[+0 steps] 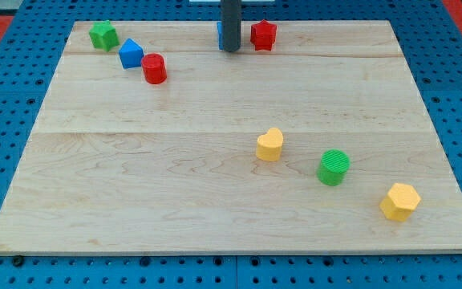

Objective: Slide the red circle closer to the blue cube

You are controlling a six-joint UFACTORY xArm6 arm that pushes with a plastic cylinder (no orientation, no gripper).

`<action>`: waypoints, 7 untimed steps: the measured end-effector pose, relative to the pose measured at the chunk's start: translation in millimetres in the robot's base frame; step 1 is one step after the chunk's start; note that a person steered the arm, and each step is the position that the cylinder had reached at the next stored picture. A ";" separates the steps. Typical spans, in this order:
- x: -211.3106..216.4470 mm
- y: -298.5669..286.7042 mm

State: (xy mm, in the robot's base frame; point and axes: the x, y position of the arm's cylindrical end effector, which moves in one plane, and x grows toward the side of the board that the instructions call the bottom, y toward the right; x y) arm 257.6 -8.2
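The red circle [154, 69], a short red cylinder, stands near the view's top left. A blue triangle [131, 54] sits just up and left of it, nearly touching. My tip [229, 50] is at the view's top centre, well to the right of both. The blue cube [220, 34] is mostly hidden behind the rod, only a sliver showing. A red star-shaped block [263, 35] sits just right of the tip.
A green star-shaped block [103, 35] lies at the top left corner. A yellow heart [269, 145], a green cylinder [334, 167] and a yellow hexagon [399, 201] run toward the bottom right. The wooden board [135, 201] lies on blue pegboard.
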 end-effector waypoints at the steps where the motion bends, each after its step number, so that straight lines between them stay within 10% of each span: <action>1: 4.0 15.6; 3: 101.7 -53.0; 5: 79.8 -165.8; 7: 71.3 -106.0</action>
State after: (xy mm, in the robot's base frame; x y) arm 329.0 -114.2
